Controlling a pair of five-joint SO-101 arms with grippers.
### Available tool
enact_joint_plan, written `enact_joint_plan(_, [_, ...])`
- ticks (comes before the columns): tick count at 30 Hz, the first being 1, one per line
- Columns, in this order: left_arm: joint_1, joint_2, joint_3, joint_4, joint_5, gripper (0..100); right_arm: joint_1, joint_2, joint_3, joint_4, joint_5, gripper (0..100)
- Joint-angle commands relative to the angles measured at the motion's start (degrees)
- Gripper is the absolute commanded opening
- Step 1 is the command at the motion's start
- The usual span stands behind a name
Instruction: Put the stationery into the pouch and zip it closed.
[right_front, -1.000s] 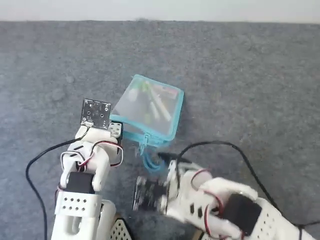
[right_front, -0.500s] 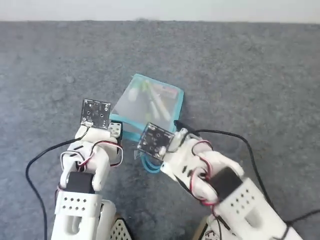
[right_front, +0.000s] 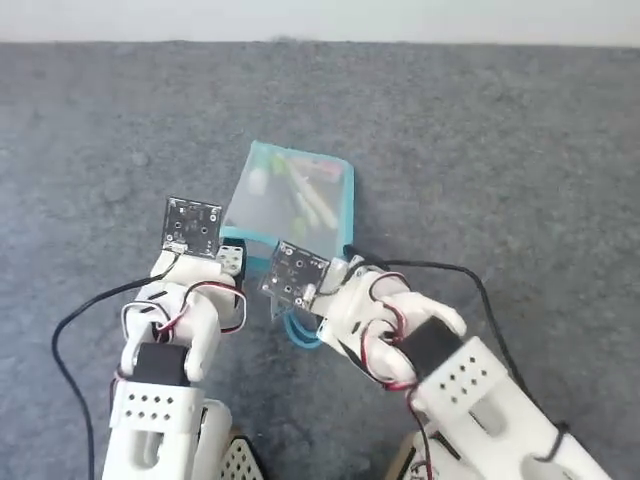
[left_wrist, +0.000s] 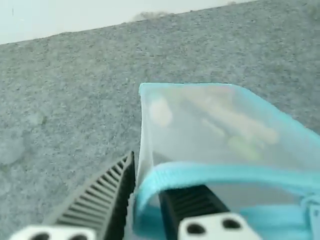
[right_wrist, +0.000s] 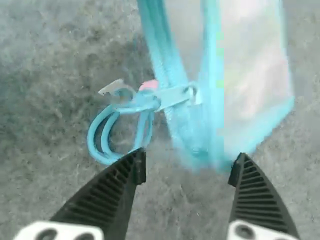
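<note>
A clear pouch (right_front: 290, 195) with teal trim lies mid-table, holding green and pale stationery (right_front: 310, 200). My left gripper (left_wrist: 146, 210) is shut on the pouch's (left_wrist: 210, 130) near corner, with the teal zipper edge (left_wrist: 200, 172) pinched between its fingers. My right gripper (right_wrist: 185, 170) stands open just above the zipper end. The zipper pull (right_wrist: 172, 95) and its looped teal cord (right_wrist: 117, 135) lie ahead of its left finger, and the pouch's end (right_wrist: 245, 75) lies between the jaws' lines. In the high view the right arm (right_front: 400, 335) reaches the pouch's near edge, with the cord (right_front: 305, 332) beside it.
Grey carpet-like cloth (right_front: 520, 150) covers the table, with free room to the far left and right of the pouch. A pale wall strip (right_front: 320, 20) runs along the back edge. Black cables (right_front: 70, 330) trail beside both arm bases.
The right arm swung up from the near side to the pouch's zipper end. The pouch slid and turned slightly to the left. The left arm kept its hold.
</note>
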Motion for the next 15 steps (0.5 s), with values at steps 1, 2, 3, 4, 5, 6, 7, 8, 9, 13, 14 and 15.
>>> enact_joint_plan(1, [0.2, 0.1, -1.6, -2.0, 1.1, 5, -0.9, -4.5, 0.4, 1.0, 0.9, 27.3])
enact_joint_plan(2, [0.2, 0.1, -1.6, -2.0, 1.1, 5, -1.5, -4.9, 0.7, 0.9, 0.9, 27.3])
enact_joint_plan(3, [0.2, 0.1, -1.6, -2.0, 1.1, 5, -2.2, -5.0, 0.9, 0.6, 0.9, 27.3])
enact_joint_plan(4, [0.2, 0.1, -1.6, -2.0, 1.1, 5, -2.3, -5.0, 0.9, 0.3, 0.9, 27.3])
enact_joint_plan(5, [0.2, 0.1, -1.6, -1.9, 1.1, 5, -2.3, -5.0, 0.9, -0.1, 0.9, 27.3])
enact_joint_plan(6, [0.2, 0.1, -1.6, -1.7, 1.1, 5, -2.3, -5.0, 1.0, -1.3, 0.9, 27.2])
enact_joint_plan(7, [0.4, 0.1, -1.6, -1.2, 1.1, 5, -2.3, -4.9, 1.1, -2.4, 0.9, 27.1])
enact_joint_plan(8, [0.5, 0.1, -1.7, -0.8, 1.1, 5, -2.3, -4.9, 1.1, -3.7, 0.9, 27.0])
enact_joint_plan(9, [0.5, 0.1, -1.7, -0.7, 1.1, 5, -2.3, -4.9, 1.1, -5.2, 0.8, 27.0])
enact_joint_plan(13, [0.6, 0.1, -1.9, -0.5, 1.1, 5, -2.3, -3.2, 1.9, -9.6, 0.8, 27.0])
enact_joint_plan(14, [0.6, 0.1, -1.9, -0.5, 1.1, 5, -2.3, -2.1, 2.5, -10.6, 0.8, 27.0])
enact_joint_plan(15, [0.6, 0.1, -1.9, -0.5, 1.1, 5, -2.3, -0.7, 3.3, -12.0, 0.8, 27.0])
